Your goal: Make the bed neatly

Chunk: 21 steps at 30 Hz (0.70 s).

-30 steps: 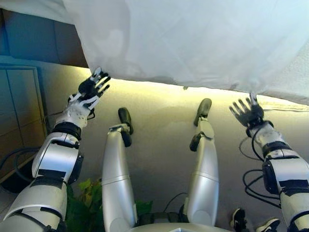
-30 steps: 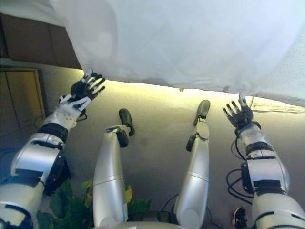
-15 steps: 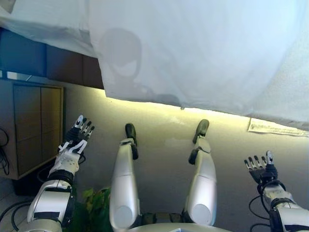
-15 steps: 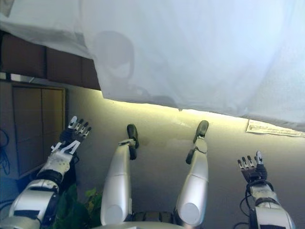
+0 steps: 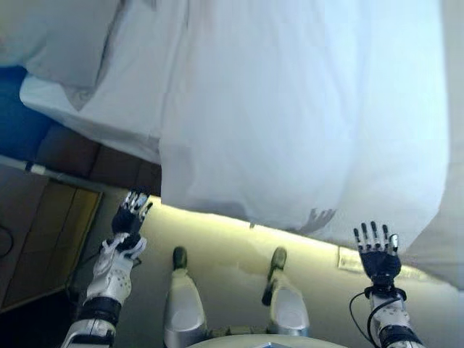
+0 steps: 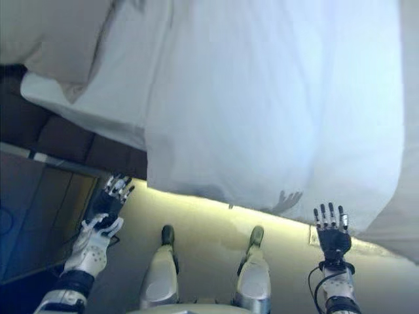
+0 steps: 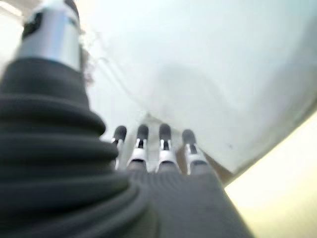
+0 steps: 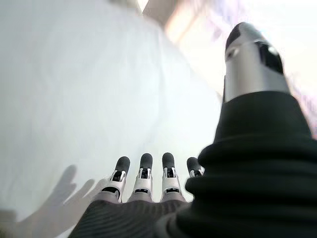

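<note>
Both hands are spread wide and empty: bring your left robot hand [image 5: 127, 221] and right robot hand [image 5: 375, 255] up to the white duvet [image 5: 290, 123] hem, pinching both corners evenly.

Both eye views look steeply down from the head, sharing the broad white duvet [image 5: 290, 116] draped over the bed and the pale floor [image 5: 225, 250] below. Each wrist view peers along its own fingers, very close, straight at that white cloth.
</note>
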Tool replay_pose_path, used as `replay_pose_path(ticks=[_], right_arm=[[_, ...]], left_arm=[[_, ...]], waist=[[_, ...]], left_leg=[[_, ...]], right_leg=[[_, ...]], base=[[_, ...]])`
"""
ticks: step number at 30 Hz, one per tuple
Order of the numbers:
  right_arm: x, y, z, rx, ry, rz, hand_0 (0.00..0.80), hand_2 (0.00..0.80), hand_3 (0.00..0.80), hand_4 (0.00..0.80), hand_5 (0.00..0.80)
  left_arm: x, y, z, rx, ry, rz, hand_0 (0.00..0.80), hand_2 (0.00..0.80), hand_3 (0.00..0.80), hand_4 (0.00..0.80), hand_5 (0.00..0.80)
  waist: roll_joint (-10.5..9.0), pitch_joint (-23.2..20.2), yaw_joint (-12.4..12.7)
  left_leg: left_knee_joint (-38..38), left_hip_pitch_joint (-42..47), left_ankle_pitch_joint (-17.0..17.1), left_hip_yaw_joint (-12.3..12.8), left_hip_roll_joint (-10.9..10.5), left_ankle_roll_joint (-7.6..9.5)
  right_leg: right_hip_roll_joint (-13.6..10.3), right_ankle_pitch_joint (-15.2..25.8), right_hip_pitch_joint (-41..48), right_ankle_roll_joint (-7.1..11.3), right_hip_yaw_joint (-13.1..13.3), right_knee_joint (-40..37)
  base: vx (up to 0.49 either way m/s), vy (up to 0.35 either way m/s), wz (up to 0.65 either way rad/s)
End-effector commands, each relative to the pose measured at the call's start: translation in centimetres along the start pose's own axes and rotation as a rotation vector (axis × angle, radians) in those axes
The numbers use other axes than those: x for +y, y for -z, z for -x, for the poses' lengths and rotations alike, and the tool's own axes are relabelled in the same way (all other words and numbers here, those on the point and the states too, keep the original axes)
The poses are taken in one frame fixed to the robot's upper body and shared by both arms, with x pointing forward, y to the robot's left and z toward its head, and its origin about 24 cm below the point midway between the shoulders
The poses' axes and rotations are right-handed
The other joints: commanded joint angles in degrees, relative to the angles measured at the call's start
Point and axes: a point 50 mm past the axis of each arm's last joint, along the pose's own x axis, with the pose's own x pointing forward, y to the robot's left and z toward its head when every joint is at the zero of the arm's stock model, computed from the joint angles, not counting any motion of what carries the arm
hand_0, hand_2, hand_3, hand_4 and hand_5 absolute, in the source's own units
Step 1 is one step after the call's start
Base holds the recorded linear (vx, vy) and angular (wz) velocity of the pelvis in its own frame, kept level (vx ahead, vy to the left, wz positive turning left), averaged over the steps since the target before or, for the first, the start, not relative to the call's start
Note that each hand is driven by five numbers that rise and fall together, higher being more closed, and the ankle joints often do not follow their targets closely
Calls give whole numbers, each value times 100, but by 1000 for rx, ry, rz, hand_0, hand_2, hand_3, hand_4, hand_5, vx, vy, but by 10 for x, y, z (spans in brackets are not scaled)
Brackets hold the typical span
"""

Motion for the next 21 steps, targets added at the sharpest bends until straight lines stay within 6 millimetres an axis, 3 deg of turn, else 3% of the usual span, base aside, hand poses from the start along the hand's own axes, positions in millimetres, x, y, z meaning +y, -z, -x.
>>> replay_pose_path(ticks=[1, 7, 12, 21], right_arm=[[4, -6, 10, -28, -11, 114, 0, 0, 0, 0, 0], [19, 27, 4, 74, 48, 215, 0, 0, 0, 0, 0], [20, 51, 7, 214, 142, 308, 0, 0, 0, 0, 0], [15, 41, 17, 194, 179, 336, 0, 0, 0, 0, 0]], left_arm=[[0, -3, 6, -13, 54, 23, 0, 0, 0, 0, 0], [-18, 18, 6, 57, 124, 24, 0, 0, 0, 0, 0], [-26, 31, 10, 139, 160, -38, 0, 0, 0, 0, 0], [-18, 28, 18, 155, 156, 53, 0, 0, 0, 0, 0]], waist=[[107, -566, 224], [185, -1065, 355], [245, -1242, 398], [258, -1393, 309]], left_leg=[[-530, 189, 390, 221, -177, 420], [-764, 557, 401, 210, -252, 445], [-709, 794, 338, 178, -253, 482], [-716, 1019, 244, 246, -293, 555]], right_leg=[[-5, 47, 36, 113, 45, 256], [86, -56, 448, 99, -178, 131], [77, -195, 651, 68, -144, 244], [39, -259, 763, 97, -70, 301]], base=[[215, -42, 8], [121, -21, 6], [116, 14, 7], [57, 6, 2]])
